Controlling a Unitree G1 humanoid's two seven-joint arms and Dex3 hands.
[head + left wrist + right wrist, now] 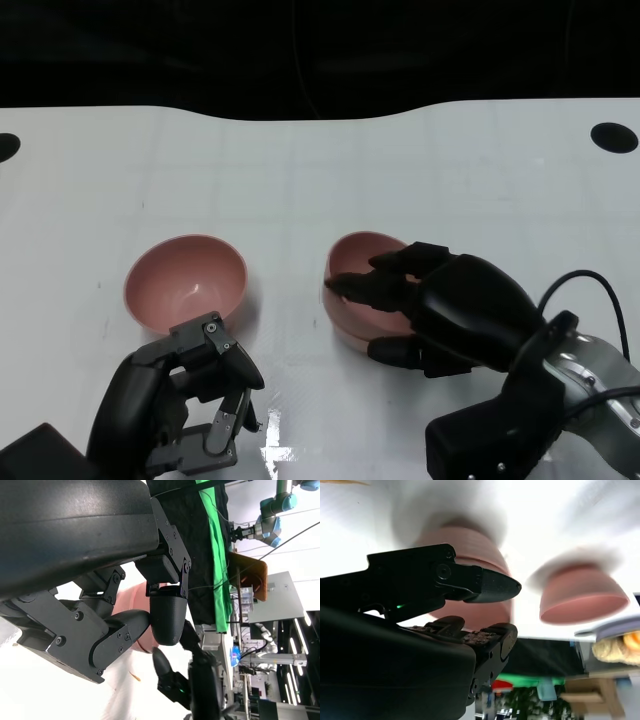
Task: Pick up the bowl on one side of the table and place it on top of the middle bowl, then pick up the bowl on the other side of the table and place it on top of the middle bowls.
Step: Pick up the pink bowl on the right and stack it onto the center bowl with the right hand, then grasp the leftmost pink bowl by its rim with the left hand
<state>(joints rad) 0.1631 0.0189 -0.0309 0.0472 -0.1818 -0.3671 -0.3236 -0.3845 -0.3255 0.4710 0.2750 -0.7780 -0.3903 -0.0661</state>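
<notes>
While the right hand (425, 310) is open over an unmarked pink bowl (352, 285), left hand (190, 400) curls empty.

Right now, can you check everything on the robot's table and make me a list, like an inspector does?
Surface: white table, dark round marks at its far corners.
Job's things: left pink bowl upright, alone; middle pink bowl, looks like a stack, the other side bowl likely already on it.
Clutter: a small orange-brown scrap.
Hands: right hand open over the middle bowl; left hand empty, fingers curled, just short of the left bowl.
Cables: black cable at the right wrist.
Surroundings: black and green drapes, another robot arm.
</notes>
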